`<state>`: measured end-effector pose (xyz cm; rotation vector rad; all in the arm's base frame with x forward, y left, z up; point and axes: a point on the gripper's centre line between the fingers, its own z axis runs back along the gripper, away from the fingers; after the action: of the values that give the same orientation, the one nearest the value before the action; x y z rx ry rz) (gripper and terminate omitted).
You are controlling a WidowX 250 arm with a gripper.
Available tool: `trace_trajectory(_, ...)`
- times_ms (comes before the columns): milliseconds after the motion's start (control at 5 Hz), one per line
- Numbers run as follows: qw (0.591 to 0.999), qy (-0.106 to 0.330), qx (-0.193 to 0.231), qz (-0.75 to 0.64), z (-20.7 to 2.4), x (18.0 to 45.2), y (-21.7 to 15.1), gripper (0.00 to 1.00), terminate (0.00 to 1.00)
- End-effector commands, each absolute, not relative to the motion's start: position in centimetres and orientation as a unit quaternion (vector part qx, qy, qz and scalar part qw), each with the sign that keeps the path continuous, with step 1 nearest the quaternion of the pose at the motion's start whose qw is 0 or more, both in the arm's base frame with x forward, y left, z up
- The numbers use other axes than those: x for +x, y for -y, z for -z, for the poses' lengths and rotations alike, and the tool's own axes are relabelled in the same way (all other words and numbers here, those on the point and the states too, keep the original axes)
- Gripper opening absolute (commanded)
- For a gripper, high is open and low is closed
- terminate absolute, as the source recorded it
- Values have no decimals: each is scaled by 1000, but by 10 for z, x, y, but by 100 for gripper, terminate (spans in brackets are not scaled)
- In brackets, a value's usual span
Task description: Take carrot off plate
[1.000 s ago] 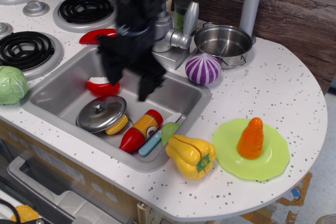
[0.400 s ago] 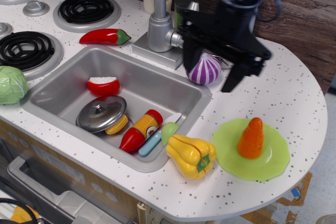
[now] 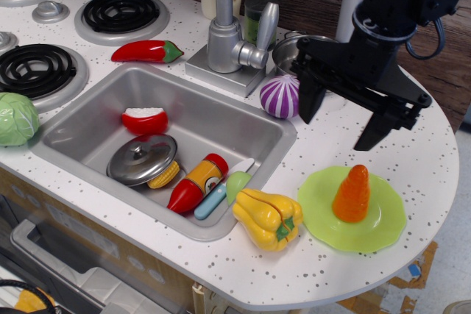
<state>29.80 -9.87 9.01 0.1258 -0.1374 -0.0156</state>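
- Carrot (image 3: pixel 352 194) stands tip up on plate (image 3: pixel 383 226), a little left of the plate's centre, untouched.
- Plate lies flat on counter (image 3: pixel 412 145) at the 4 o'clock corner of the view, close to the rounded counter edge.
- Gripper (image 3: pixel 340 120) hangs above the counter at 12 o'clock from the carrot, clear of carrot and plate; jaws spread wide, pointing down, nothing between them.
- Left finger (image 3: pixel 310 99) sits just beside onion (image 3: pixel 280 96) in the view; contact cannot be told.
- Right finger (image 3: pixel 377 126) sits above the plate's far rim in the view, apart from it.
- Arm body covers most of pot (image 3: pixel 285 49) at the back of the counter.
- Pepper (image 3: pixel 266 218) lies at 9 o'clock from the plate, just beside its rim, on the sink (image 3: pixel 88 101) lip.
- Sink holds lid (image 3: pixel 142 159), corn (image 3: pixel 164 175) touching the lid, bottle (image 3: pixel 197 182), a red-and-white piece (image 3: pixel 144 120).
- Faucet (image 3: pixel 224 23) stands at 12 o'clock from the sink; chili (image 3: pixel 146 51) lies to its 9 o'clock.
- Cabbage (image 3: pixel 15 118) sits at the left edge, 9 o'clock from the sink.
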Motion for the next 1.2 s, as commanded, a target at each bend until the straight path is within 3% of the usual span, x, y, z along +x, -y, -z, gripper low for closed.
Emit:
trace_trajectory(0,995,95,35,-4,-86,302,109,100,0)
trace_trajectory(1000,993,110,-11,-32,-44,291,123,100,0)
